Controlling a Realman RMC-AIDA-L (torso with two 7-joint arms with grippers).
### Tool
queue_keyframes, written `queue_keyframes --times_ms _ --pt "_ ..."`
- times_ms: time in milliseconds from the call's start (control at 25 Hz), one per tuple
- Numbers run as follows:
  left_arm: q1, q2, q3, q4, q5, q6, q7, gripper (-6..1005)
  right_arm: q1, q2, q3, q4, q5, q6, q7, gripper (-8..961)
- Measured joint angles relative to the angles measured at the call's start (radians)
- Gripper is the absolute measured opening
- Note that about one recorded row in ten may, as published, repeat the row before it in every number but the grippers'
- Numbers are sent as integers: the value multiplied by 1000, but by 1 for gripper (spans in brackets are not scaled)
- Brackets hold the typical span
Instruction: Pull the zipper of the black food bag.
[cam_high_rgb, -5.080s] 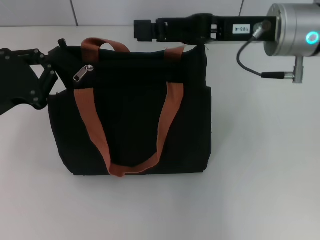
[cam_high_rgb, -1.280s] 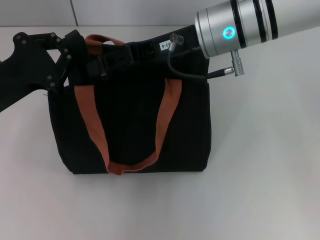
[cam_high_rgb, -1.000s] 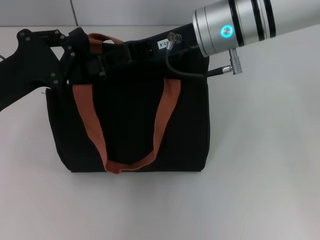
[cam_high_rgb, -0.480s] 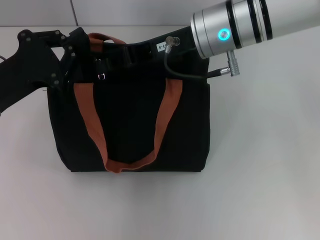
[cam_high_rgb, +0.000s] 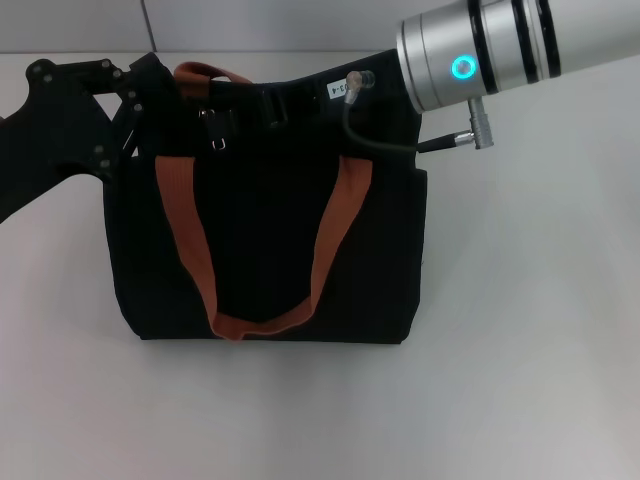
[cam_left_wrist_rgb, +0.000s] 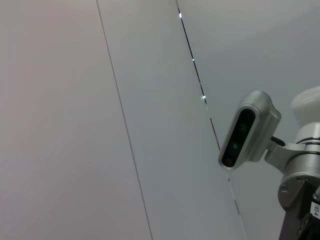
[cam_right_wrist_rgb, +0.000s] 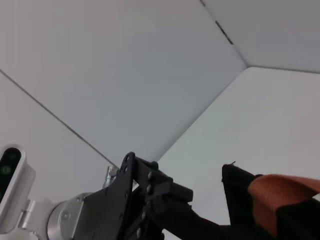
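Large boxy black fabric food bag (cam_high_rgb: 265, 240): stands upright on the plain white table (cam_high_rgb: 520, 360), broad face toward the head camera, long axis running side to side along its top edge.

Two orange-brown webbing handles: the near one (cam_high_rgb: 268, 322) hangs down the bag's face in a U, its loop close to the bag's bottom edge; the far one (cam_high_rgb: 200, 72) arches above the top edge near the bag's left corner (its orange end also shows in the right wrist view (cam_right_wrist_rgb: 280, 195)).

Small silver-grey metal zipper pull tab (cam_high_rgb: 214, 128): on the bag's upper part, left of centre, just inside the near handle's left strap; it hangs roughly vertical, free end pointing down the bag's face. The zip line itself cannot be made out against the black fabric.

Left gripper (cam_high_rgb: 165, 95): black linkage at the bag's upper-left corner, touching the fabric; cannot tell how its fingers stand.

Right gripper (cam_high_rgb: 240, 105): black, reaching in along the bag's top edge from the right, its tip just beside the zipper pull; whether it grips the tab cannot be told.
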Motion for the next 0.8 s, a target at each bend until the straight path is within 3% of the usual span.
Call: queue_keyframes --times_ms 360,800 --pt "12 2 0 1 -23 -8 0 22 -86 -3 -2 -137 -62 2 90 -2" --pt "26 5 -23 0 -25 -9 0 22 -281 -3 2 -365 -106 -44 178 25"
